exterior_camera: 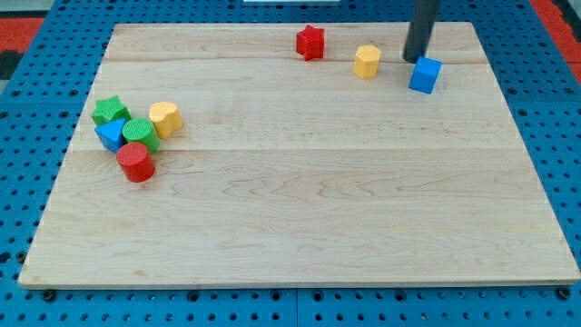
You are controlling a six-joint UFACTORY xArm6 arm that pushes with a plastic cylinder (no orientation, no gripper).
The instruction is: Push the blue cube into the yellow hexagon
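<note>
The blue cube [424, 74] sits near the view's top right on the wooden board [300, 200]. The yellow hexagon [367, 62] stands a short gap to its left, apart from it. My tip [415, 60] comes down from the view's top edge and rests just above and slightly left of the blue cube, close to or touching its top-left corner, to the right of the yellow hexagon.
A red star [310, 43] lies left of the yellow hexagon near the top edge. At the view's left is a cluster: green star [110, 112], blue block [111, 134], green cylinder [140, 133], yellow heart [165, 119], red cylinder [135, 162].
</note>
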